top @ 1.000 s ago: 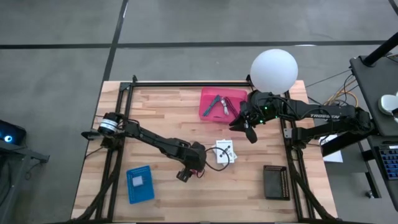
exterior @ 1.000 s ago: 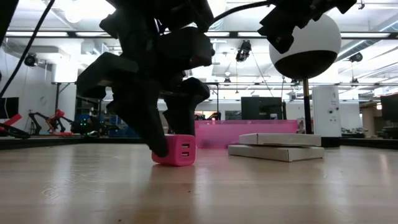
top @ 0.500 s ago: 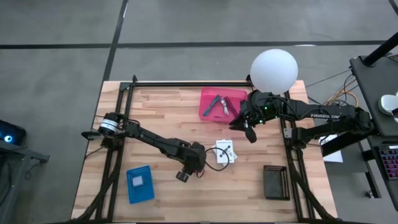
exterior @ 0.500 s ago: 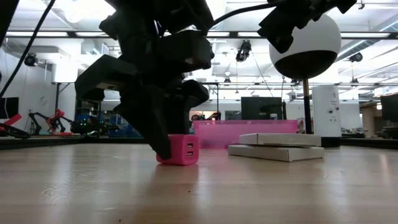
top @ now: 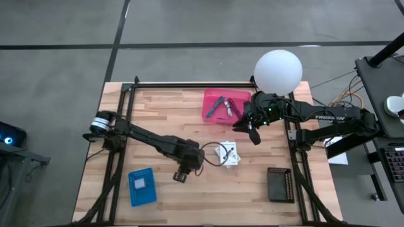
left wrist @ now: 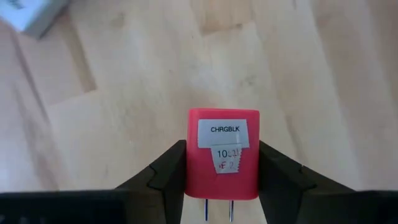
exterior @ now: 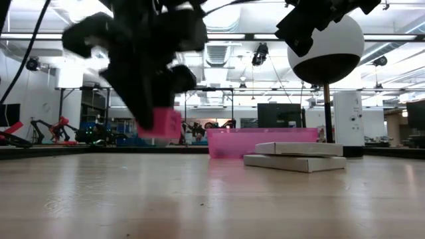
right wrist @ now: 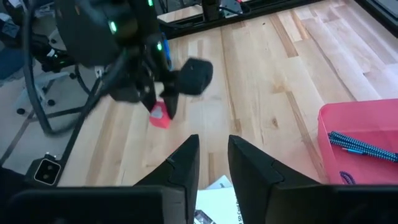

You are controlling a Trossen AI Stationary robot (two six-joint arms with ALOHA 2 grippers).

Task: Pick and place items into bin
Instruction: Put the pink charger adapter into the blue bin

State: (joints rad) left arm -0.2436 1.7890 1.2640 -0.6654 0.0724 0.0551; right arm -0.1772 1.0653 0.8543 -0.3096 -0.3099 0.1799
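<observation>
Wooden table point(top: 164, 113) with a pink bin point(top: 223, 104) at the far edge, cables already inside. Left gripper point(left wrist: 222, 186) has a pink charger block point(left wrist: 223, 154) pinched between its fingers, lifted clear off the wood near the white card point(top: 228, 153). Right gripper point(right wrist: 213, 163) hangs beside the bin, fingers slightly apart, holding nothing.
</observation>
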